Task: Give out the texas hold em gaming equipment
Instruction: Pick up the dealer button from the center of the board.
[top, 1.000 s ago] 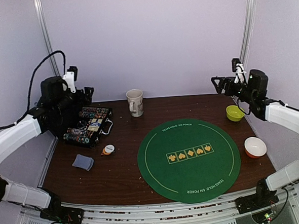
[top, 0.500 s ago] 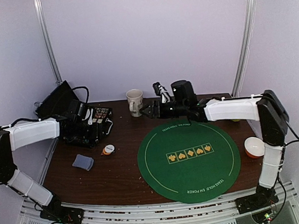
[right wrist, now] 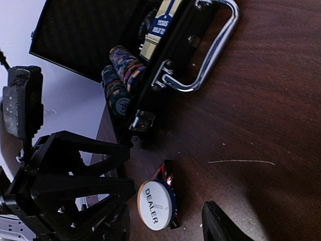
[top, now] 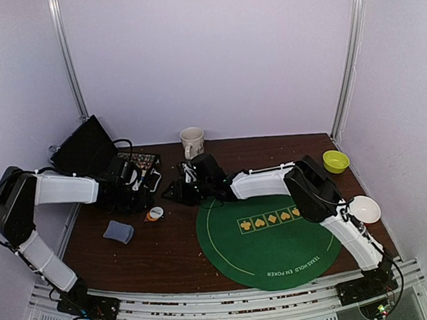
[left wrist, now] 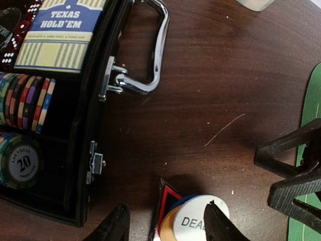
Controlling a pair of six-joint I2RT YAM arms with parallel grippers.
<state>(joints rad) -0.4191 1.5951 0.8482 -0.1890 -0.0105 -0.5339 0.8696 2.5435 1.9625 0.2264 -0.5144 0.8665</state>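
Jaws: your left jaws and right jaws both gape, gripping nothing.
Dealer button point(right wrist: 155, 205): on the bench point(left wrist: 225, 75) between both pairs, near-right of the chip case point(left wrist: 85, 150).
Card deck point(top: 118, 231): near left.

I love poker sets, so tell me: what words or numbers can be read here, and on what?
"TEXAS HOLD'EM": card box in the case; its smaller print is unreadable.
"LAS VEGAS 20": poker chip.
"DEALER": white button.
"TEXAS HOLD EM POKER": green mat rim, twice.
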